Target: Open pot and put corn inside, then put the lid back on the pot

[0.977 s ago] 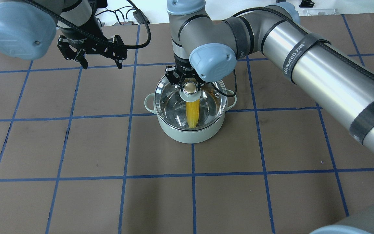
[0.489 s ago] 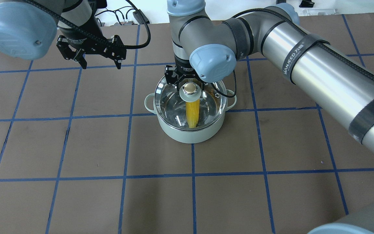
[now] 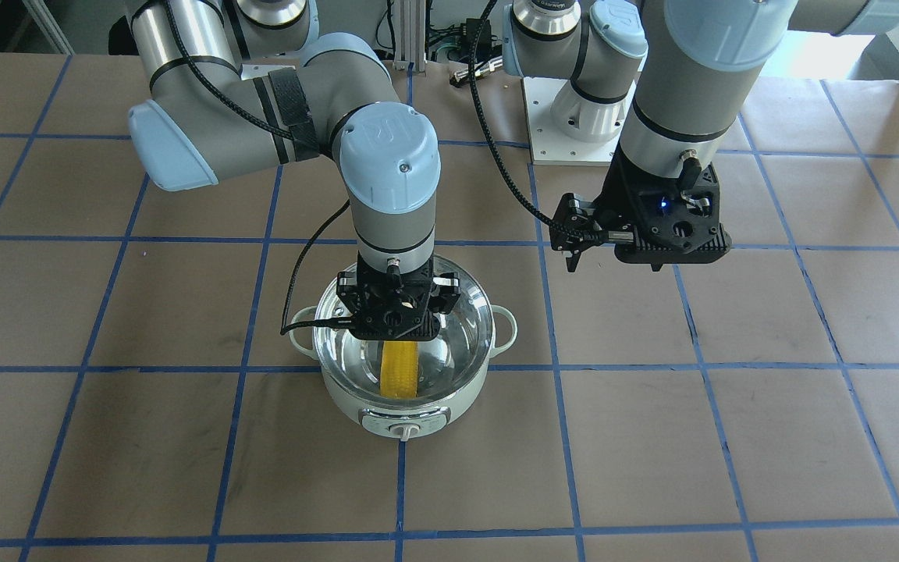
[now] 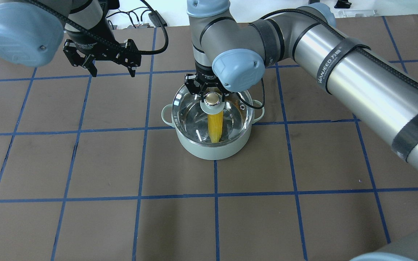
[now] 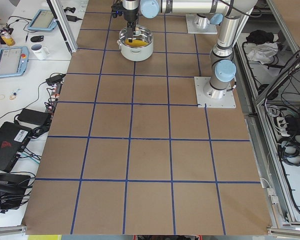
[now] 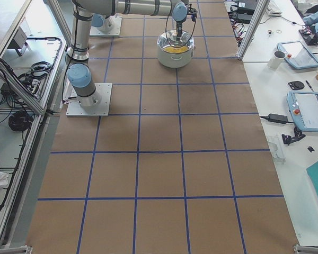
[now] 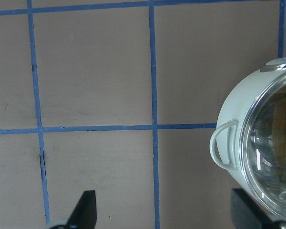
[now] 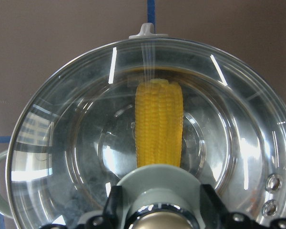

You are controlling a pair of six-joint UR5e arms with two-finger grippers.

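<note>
Right end effector (image 8: 159, 212) clamped on knob (image 4: 213, 98). Lid (image 8: 62, 143) sits directly beneath it on pot (image 4: 212, 150), corn (image 8: 158, 124) lying under the glass. Left end effector (image 4: 114, 74) open, empty, well off to the side. Risk, as I read it: lifting away before the fingers (image 8: 115, 206) part drags the lid off. A sideways pull skews it on the rim or nudges the pot across the tabletop (image 4: 85, 217).

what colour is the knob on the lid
Shiny beige. The knob on the lid shows best in the overhead exterior view.
</note>
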